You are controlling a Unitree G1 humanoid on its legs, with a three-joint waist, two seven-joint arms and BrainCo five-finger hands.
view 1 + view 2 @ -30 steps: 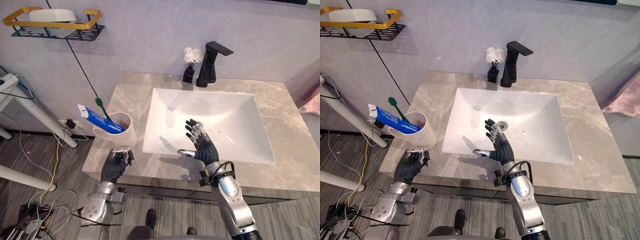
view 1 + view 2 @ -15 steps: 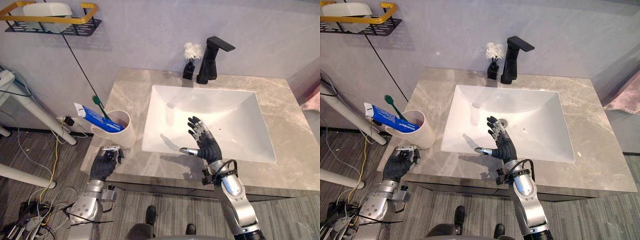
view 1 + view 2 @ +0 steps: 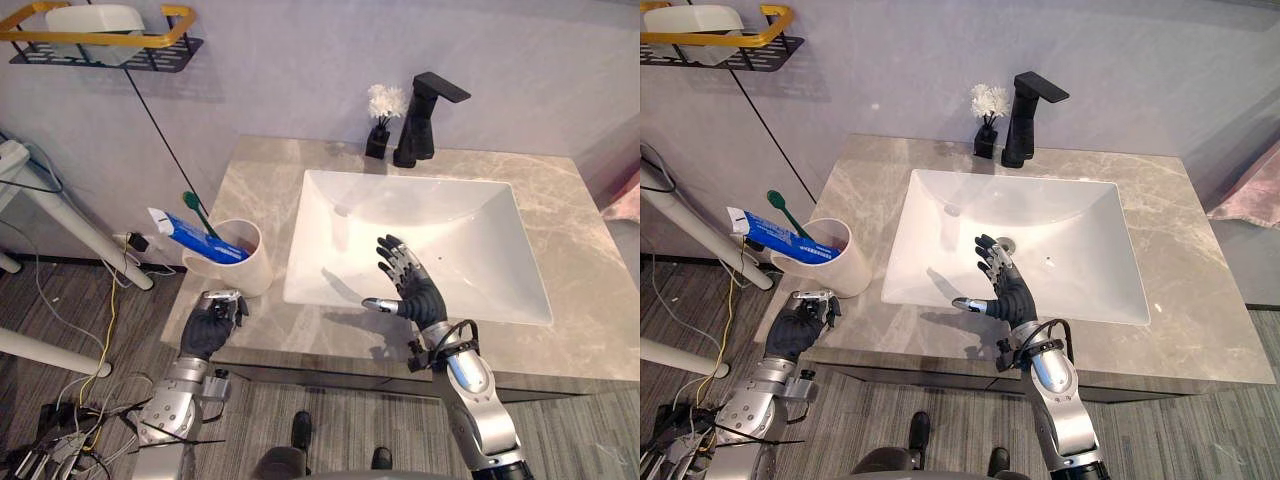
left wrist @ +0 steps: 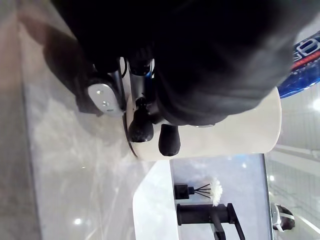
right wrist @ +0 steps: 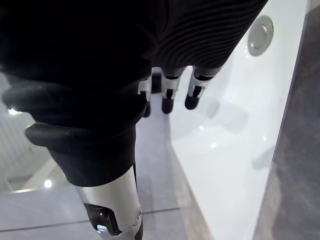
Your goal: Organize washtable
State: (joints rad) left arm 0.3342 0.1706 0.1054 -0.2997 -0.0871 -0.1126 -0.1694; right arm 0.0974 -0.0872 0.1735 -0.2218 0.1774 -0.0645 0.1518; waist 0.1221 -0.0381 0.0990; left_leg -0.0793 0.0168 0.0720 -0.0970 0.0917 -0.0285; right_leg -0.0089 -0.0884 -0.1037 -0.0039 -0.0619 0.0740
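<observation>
1. Up on the wall at the far left, a black wire rack (image 3: 180, 50) with a yellow rail holds a white dish (image 3: 95, 20). What lies inside the dish is hidden.
2. Below it, at the left edge of the marble worktop (image 3: 255, 180), a cream cup (image 3: 240, 268) stands upright. A blue toothpaste tube (image 3: 185, 230) and a green toothbrush (image 3: 197, 210) lean out of it toward the left, so both look already stowed.
3. The cup seems rigid, smooth-walled and light. With its load leaning to one side, it would probably tip if nudged high up. A wrap around the lower wall, away from the leaning items, looks the safest hold. The tube should be soft and squashy, the brush thin and stiff. Each is best pinched by the part that sticks out.
4. Just in front of the cup, at the worktop's front edge, the left robot hand (image 3: 210, 325) has its fingers curled in and grips nothing. It is close to the cup but not around it.
5. The white sink (image 3: 470, 215) holds nothing besides its drain (image 5: 261, 35). The right robot hand (image 3: 410, 293) hovers over the near rim, fingers straight and spread, empty.
6. Behind the sink, a small black vase (image 3: 377, 148) with a white flower stands just beside the black faucet (image 3: 425, 120).
</observation>
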